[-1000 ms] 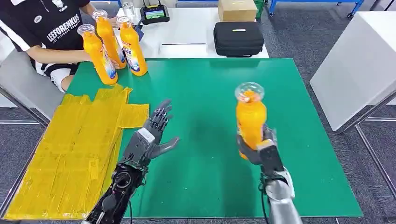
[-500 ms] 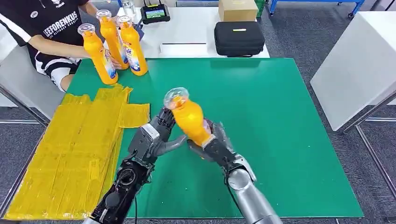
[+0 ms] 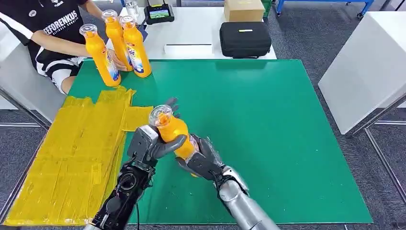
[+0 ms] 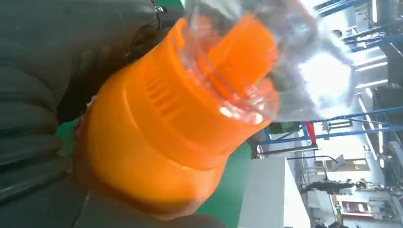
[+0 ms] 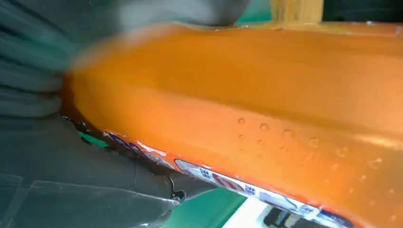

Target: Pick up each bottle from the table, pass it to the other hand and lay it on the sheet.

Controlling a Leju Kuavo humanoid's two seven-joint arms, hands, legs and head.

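Overhead, left hand (image 3: 152, 143) and right hand (image 3: 201, 160) both clamp orange bottle (image 3: 173, 132); label print unreadable; yellow sheet (image 3: 72, 153) just beside, green mat (image 3: 268, 124) open rightward.

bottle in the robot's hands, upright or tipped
Tipped: the bottle leans cap-first toward the yellow sheet, held between left hand and right hand.

The mat (image 3: 268, 120) covers the table; the sheet (image 3: 72, 158) lies along its left side. Three bottles (image 3: 117, 45) stand upright at the far left corner, close together, a person (image 3: 45, 33) seated behind them. Near the front, just right of the sheet, a tilted bottle (image 3: 173, 130) sits between the left hand (image 3: 154, 141) and right hand (image 3: 203, 160). Behind the mat rest a case (image 3: 245, 39) and a box (image 3: 243, 9).
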